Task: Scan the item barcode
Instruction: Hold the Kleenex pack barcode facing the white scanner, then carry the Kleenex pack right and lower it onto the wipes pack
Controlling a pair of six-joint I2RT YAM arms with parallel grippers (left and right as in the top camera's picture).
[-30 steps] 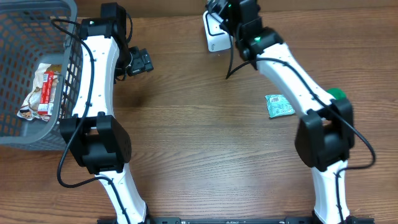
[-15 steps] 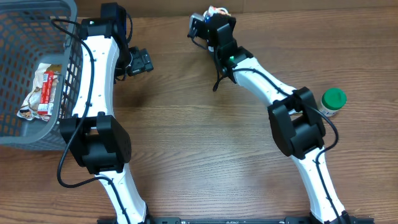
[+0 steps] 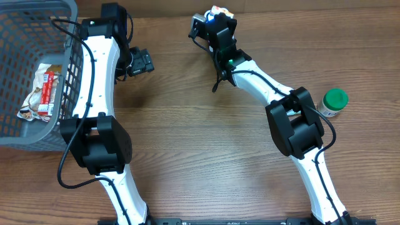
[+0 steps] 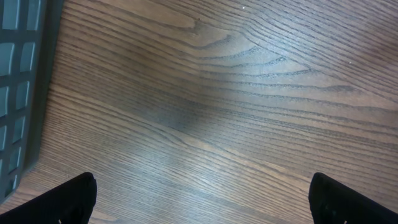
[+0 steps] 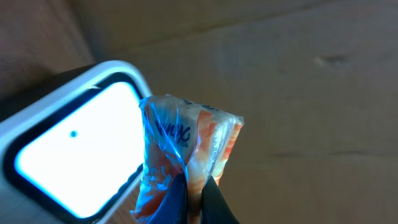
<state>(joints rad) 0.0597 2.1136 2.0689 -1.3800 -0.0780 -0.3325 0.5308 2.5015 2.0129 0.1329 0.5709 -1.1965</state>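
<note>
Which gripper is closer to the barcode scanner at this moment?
Right. The right gripper, shut on the snack packet, holds it just in front of the lit scanner. The left gripper hangs open beside the basket, far off to the side.

Fingers pinch crinkled orange-white packet just beside scanner, window glowing white.

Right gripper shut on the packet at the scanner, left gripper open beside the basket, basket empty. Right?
Wrong on the basket: the overhead view shows a snack pack lying inside it. The rest holds: right gripper shut on the packet at the scanner, left gripper open beside the basket.
</note>
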